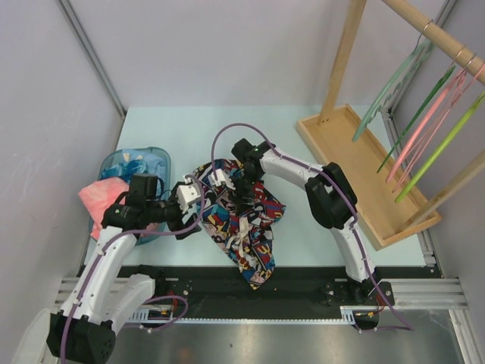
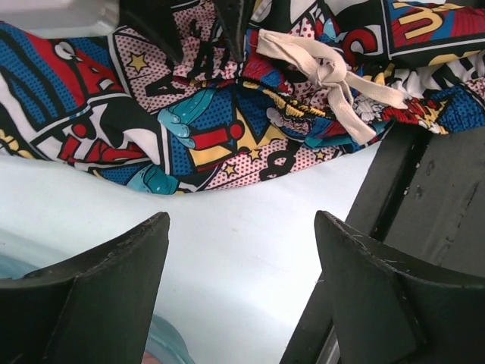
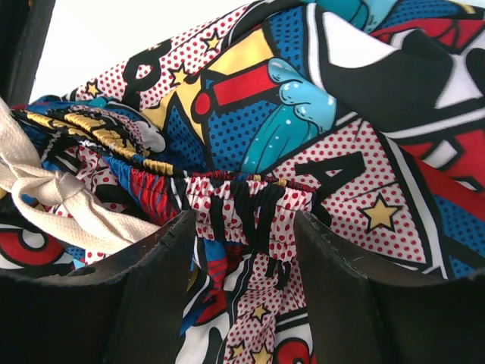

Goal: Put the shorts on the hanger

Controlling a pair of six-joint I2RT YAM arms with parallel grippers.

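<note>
While the shorts (image 1: 242,220) lie crumpled on the table (image 1: 318,227), draped over its near edge, you are at step 1: pickup.
Right gripper (image 3: 246,227): open at the waistband (image 3: 235,186).
Left gripper (image 2: 242,227): wide, empty, just beside.
Hanger (image 1: 439,148): on the far-right rail (image 1: 432,30), well apart.
Next, likely: a waistband grip, then lift.

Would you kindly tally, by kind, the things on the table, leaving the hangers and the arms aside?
shorts: 1
pink cloth: 1
blue tub: 1
wooden rack: 1
Total: 4
</note>
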